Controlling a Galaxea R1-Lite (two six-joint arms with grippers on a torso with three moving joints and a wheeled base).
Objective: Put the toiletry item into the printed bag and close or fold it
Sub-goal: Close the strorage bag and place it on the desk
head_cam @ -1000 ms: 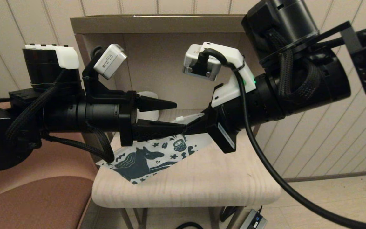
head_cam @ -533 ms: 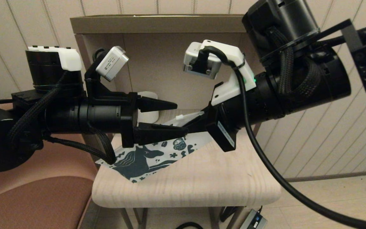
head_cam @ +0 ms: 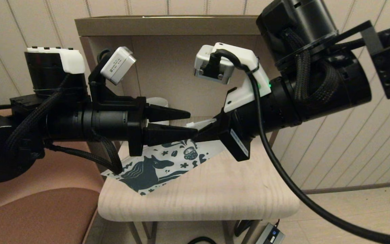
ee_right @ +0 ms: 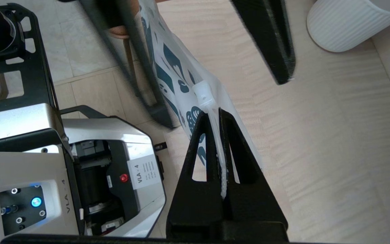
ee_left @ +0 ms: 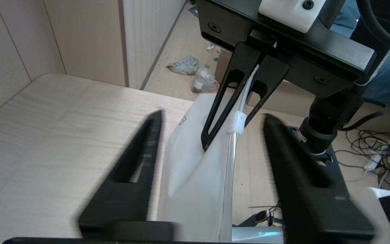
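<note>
Here the right gripper (ee_right: pixel 215 117) pinches the soft, flat printed bag (head_cam: pixel 161 162).

Head view high, looking down; wrist views close behind fingers, all sharing the printed bag (head_cam: pixel 163 159).

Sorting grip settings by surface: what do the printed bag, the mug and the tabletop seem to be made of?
Bag: thin, soft plastic or coated fabric, likely; it creases and hangs limp from the shut right claw, with a white plastic zip strip.
Mug: probably matte glazed ceramic; white, ribbed, rigid.
Tabletop: pale wood or wood-look laminate; fine grain lines, smooth rounded edge.
</note>
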